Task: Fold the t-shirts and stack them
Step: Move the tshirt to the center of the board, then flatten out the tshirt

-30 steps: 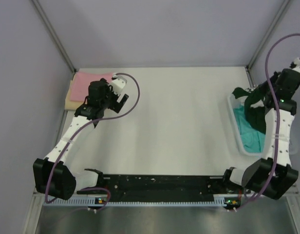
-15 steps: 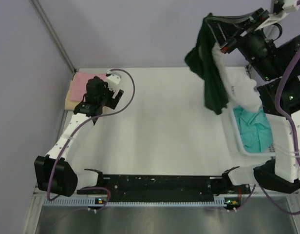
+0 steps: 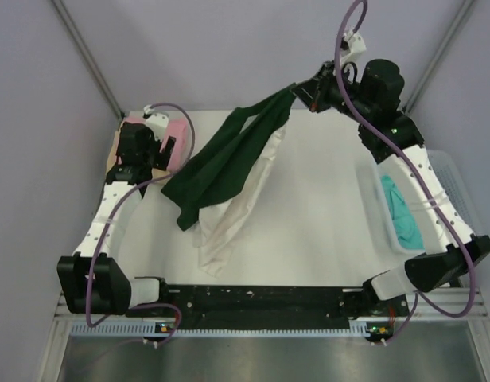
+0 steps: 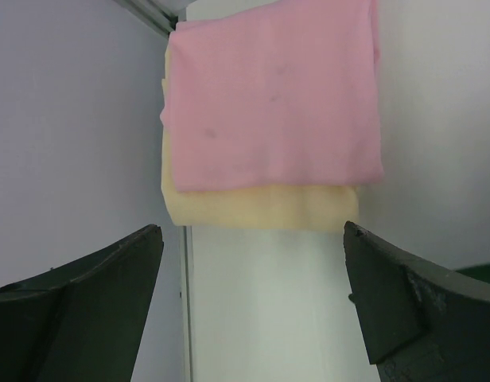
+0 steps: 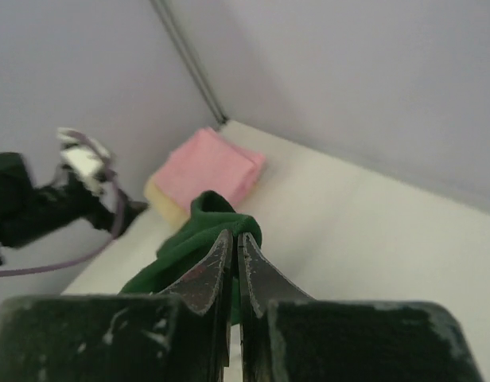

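My right gripper (image 3: 299,90) is shut on a dark green part of the white-and-green t-shirt (image 3: 229,171), high over the back of the table; the shirt hangs slanting down to the table's middle. In the right wrist view the green cloth (image 5: 205,219) bunches round my shut gripper (image 5: 235,239). A folded pink t-shirt (image 4: 273,91) lies on a folded pale yellow one (image 4: 265,208) in the back left corner (image 3: 180,135). My left gripper (image 4: 253,286) is open and empty just in front of that stack (image 3: 153,147). A teal t-shirt (image 3: 404,215) lies in the basket.
The white mesh basket (image 3: 374,199) stands at the table's right edge. Grey walls enclose the back and both sides. The left arm's purple cable loops over the stack corner.
My right arm swung the green-and-white shirt from over the basket to the left, across the table's back. My left gripper moved further back toward the pink stack.
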